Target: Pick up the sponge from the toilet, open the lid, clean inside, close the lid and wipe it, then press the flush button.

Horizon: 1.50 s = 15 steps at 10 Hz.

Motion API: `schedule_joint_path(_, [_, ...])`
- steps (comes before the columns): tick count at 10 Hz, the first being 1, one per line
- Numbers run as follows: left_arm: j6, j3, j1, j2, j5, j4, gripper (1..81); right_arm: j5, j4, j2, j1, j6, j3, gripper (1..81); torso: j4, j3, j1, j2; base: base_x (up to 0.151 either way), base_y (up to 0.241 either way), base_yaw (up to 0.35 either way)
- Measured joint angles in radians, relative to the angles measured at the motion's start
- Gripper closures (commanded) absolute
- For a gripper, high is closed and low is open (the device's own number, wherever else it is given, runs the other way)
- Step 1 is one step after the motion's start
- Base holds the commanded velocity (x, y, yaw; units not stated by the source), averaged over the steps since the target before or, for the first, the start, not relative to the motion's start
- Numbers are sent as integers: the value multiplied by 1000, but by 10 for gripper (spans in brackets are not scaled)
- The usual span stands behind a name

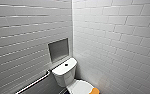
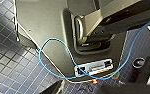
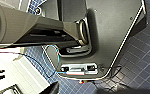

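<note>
While the lid (image 1: pixel 81 87) is shut over the toilet (image 1: pixel 64 75) bowl, the sponge (image 1: pixel 94 91) is found lying on top of it. Whether the left gripper (image 2: pixel 56 89) or the right gripper (image 3: pixel 53 89) is clenched cannot be told.

One toilet (image 1: pixel 64 75), one sponge (image 1: pixel 94 91), one flush button (image 1: pixel 66 65), one grab rail (image 1: pixel 36 82) and one wall niche (image 1: pixel 58 49).
</note>
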Motion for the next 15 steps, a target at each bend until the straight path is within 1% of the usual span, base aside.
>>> schedule_joint_path(1, [0, 0, 0, 0, -1, 0, 10, 0, 1, -46, 10, 9, 49, 10, 0, -14, 13, -21, 0, 0, 0])
schedule_joint_path(2, [0, 0, 0, 0, -1, 1, 10, 0, 3, -93, 23, 21, 108, 10, 0, -41, 31, -50, 0, 0, 0])
schedule_joint_path(3, [1, 0, 3, 3, -1, 1, 10, 0, 4, -129, 36, 30, 155, 10, 0, -74, 53, -85, 0, 0, 0])
schedule_joint_path(5, [1, 0, 5, 5, -4, 1, 10, -1, 6, -246, 107, 56, 306, 10, 0, -142, 100, -158, 0, 0, 0])
schedule_joint_path(6, [1, 0, 5, 5, -4, 0, 10, -5, 6, -304, 150, 69, 355, 10, 0, -164, 121, -189, 0, 0, 0])
schedule_joint_path(7, [1, -1, 4, 8, -5, 0, 10, -7, 7, -355, 201, 86, 398, 10, 0, -170, 139, -217, 0, 0, 0])
schedule_joint_path(9, [1, -16, 5, 26, -8, 0, 10, -8, 7, -391, 284, 136, 464, 10, 0, -181, 182, -286, 0, 0, 0])
schedule_joint_path(11, [1, -53, 8, 45, -8, -1, 10, -14, 7, -413, 350, 193, 475, 10, 0, -183, 227, -359, 0, 0, 0])
schedule_joint_path(12, [1, -76, 7, 56, -9, -1, 10, -7, 7, -429, 378, 225, 475, 10, 0, -194, 243, -386, 0, 0, 0])
schedule_joint_path(13, [0, -94, 9, 67, -9, -1, 10, -7, 7, -434, 387, 239, 473, 10, 0, -217, 260, -414, 0, 0, 0])
schedule_joint_path(14, [1, -100, 11, 77, -6, -1, 10, -8, 7, -428, 388, 252, 471, 10, 0, -249, 281, -448, 0, 0, 0])
schedule_joint_path(15, [1, -100, 8, 80, -9, -1, 10, -8, 7, -423, 402, 278, 465, 10, 0, -284, 304, -484, 0, 0, 0])
